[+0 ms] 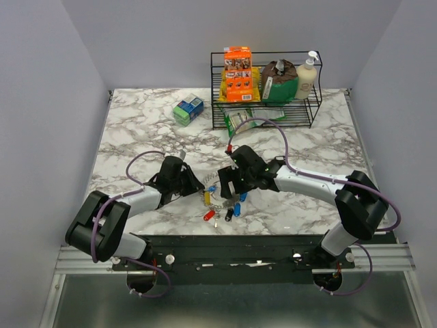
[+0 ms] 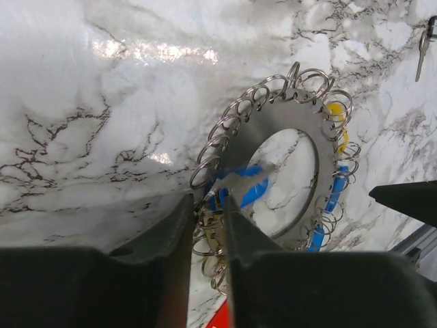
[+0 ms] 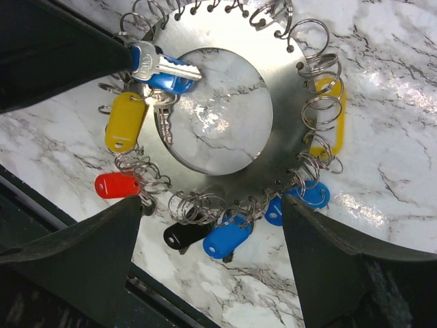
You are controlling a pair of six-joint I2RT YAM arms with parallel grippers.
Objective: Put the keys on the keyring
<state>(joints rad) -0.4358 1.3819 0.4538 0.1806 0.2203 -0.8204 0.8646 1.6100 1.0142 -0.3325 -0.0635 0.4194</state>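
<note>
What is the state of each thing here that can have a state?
keyring: flat on the table, edge gripped.
keys: lying around its rim.
left gripper: closed on the keyring's edge.
right gripper: open, above the keyring.
pump bottle: upright.

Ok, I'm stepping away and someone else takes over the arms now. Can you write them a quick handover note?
Left hand: closed narrow on the keyring at its rim, among the small split rings.
Right hand: open, hovering over the keyring, holding nothing.
Keys: the blue-headed key lies across the rim beside the left hand. The yellow head, red head and black head sit round the rim.
Done: keyring gripped. I cannot tell which keys are truly threaded.
Left: check each key and thread any that are loose.
</note>
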